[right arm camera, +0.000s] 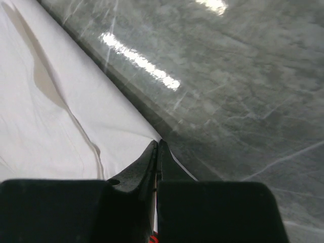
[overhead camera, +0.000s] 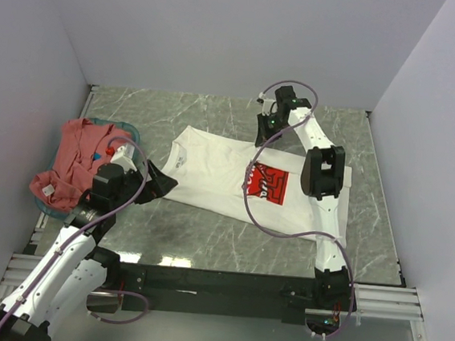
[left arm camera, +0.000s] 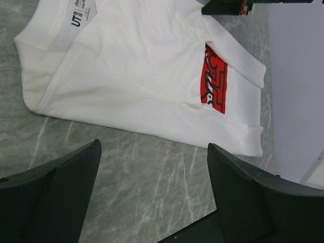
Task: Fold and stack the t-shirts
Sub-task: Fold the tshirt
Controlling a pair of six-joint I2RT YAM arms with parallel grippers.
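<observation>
Starting nearest you, the left end effector (overhead camera: 155, 181) hangs with its fingers wide apart and nothing between them. It sits just off the collar end of the white tee (overhead camera: 219, 178), over bare desk (overhead camera: 204, 249). Beside that arm, the red tee (overhead camera: 71, 159) lies crumpled in the basket (overhead camera: 103, 122), spilling over its rim. It is not yet laid out or folded (so that one is all ahead of you).

The white tee lies flat across the middle of the desk, print up, collar toward the basket. It reads as a long narrow shape, so I judge its sleeves may already be turned in, though the top view does not settle that. At its far edge, the right end effector (right arm camera: 157, 144) has its fingers pressed together on the side, apparently pinching the cloth.

My reading is that you are early in the job, at a fold of the first shirt. Left to do: finish folding the white tee, take out and fold the red one, then stack the two.
</observation>
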